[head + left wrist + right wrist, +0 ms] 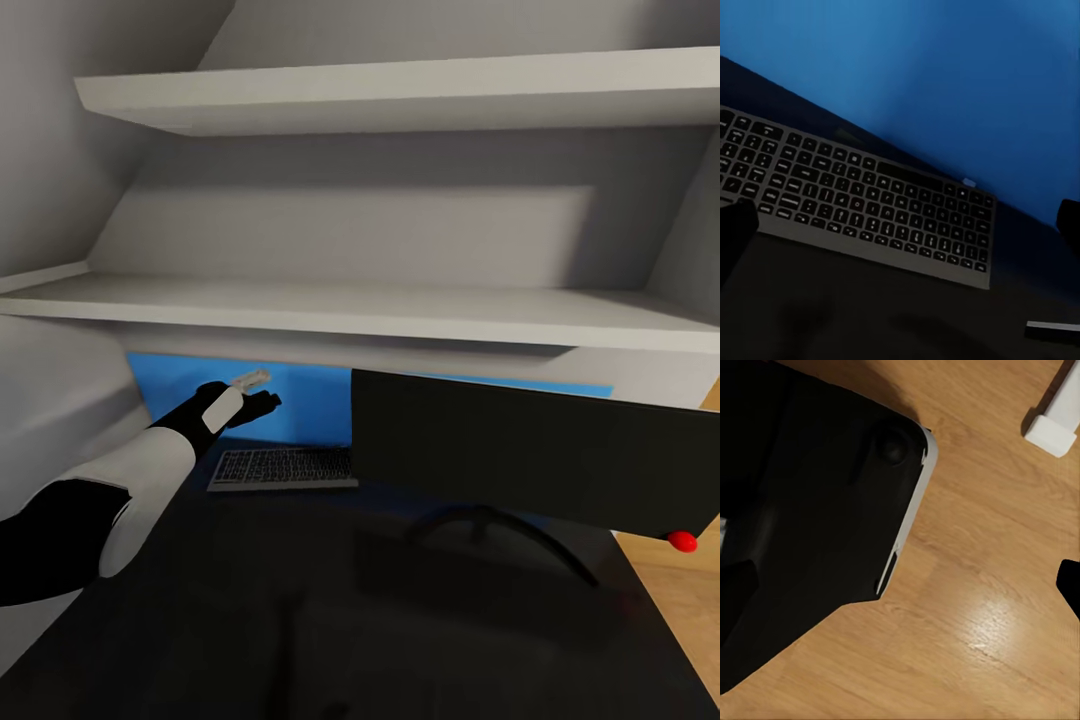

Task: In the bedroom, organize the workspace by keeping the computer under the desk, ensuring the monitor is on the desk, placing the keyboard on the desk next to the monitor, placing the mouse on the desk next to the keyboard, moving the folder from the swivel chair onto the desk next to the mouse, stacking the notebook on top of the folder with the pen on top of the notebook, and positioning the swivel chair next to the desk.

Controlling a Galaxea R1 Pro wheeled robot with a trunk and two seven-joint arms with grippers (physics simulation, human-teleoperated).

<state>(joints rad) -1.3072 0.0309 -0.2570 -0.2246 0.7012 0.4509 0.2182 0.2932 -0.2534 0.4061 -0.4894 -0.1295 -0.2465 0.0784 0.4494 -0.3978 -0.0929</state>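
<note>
A: Head view. Where is the left hand point(255, 392)?

B: Raised just above the far left corner of the keyboard point(283, 467), close to the blue back panel point(300, 400). In the left wrist view the fingertips point(736, 231) sit wide apart at the edges with nothing between them. The right hand point(900, 592) looks down at wood floor point(975, 615), also spread wide and empty.

A: What stands done?

B: The monitor point(520, 455) is on the counter point(300, 600), and the keyboard lies beside it, beneath the left hand.

A: And what is left?

B: Judging from these views, the mouse, folder, notebook, pen and chair still need placing; the computer cannot be confirmed
</note>
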